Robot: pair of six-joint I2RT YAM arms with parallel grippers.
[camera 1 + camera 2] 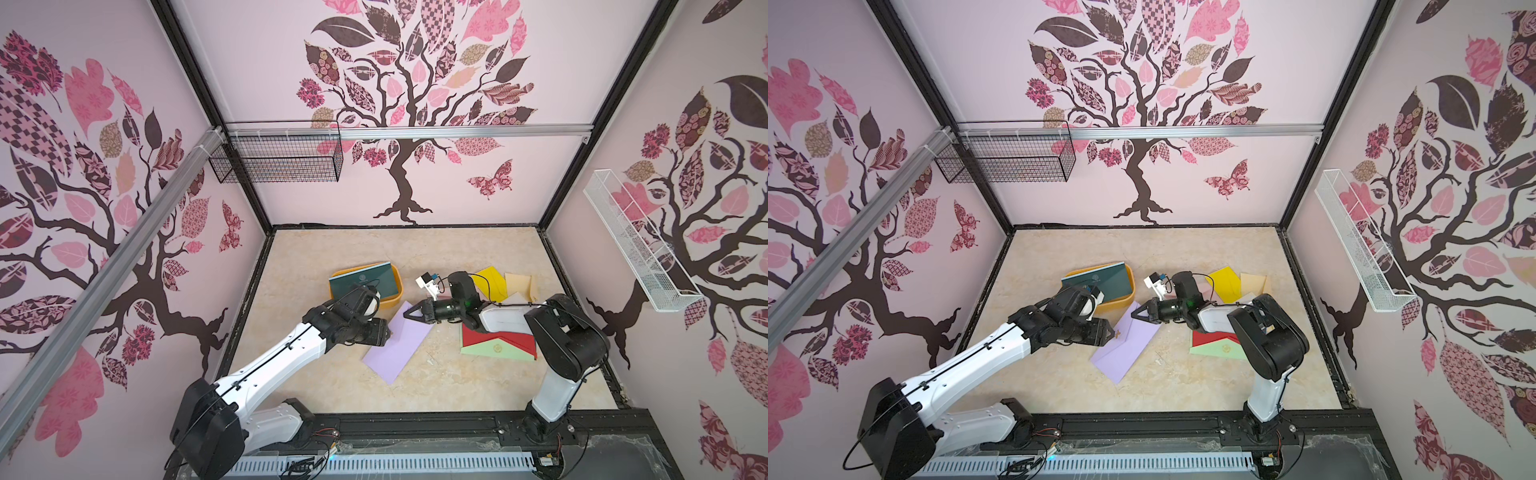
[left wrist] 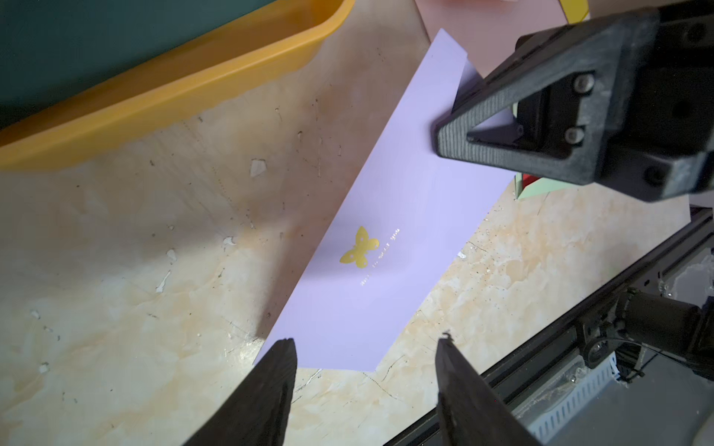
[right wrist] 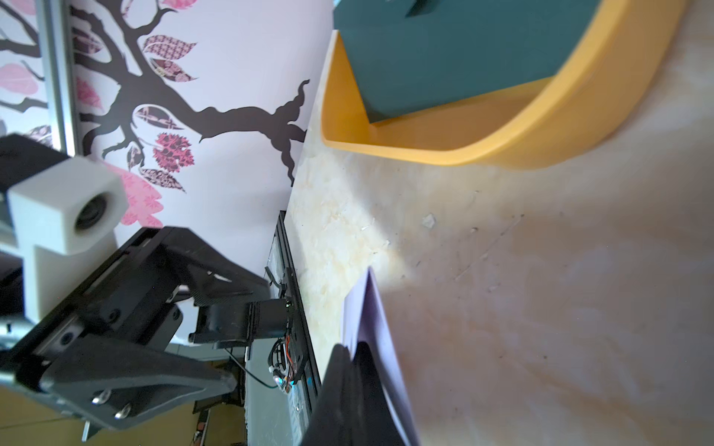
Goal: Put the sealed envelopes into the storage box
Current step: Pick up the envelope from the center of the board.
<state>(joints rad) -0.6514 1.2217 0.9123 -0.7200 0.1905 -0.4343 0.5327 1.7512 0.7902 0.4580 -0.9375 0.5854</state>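
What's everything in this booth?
storage box: one, orange-yellow, on the table
dark green envelope: one, dark green, in storage box
lilac envelope: one, lilac, mid-table
yellow envelope: one, yellow, table's far right
cream envelope: one, cream, beside yellow envelope
red envelope: one, red, under right arm
pale green envelope: one, pale green, overlapping red envelope
pink envelope: one, pink, near lilac envelope
black wire basket: one, black, back wall
white wire basket: one, white, right wall
left gripper: one, black, open over lilac envelope
right gripper: one, black, shut on lilac envelope

lilac envelope (image 2: 386, 239): matt smooth paper; emblem (image 2: 360, 248) shiny gold foil. storage box (image 2: 185, 89): glossy plastic. surface (image 2: 135, 270): marble-look, scuffed, chipped.
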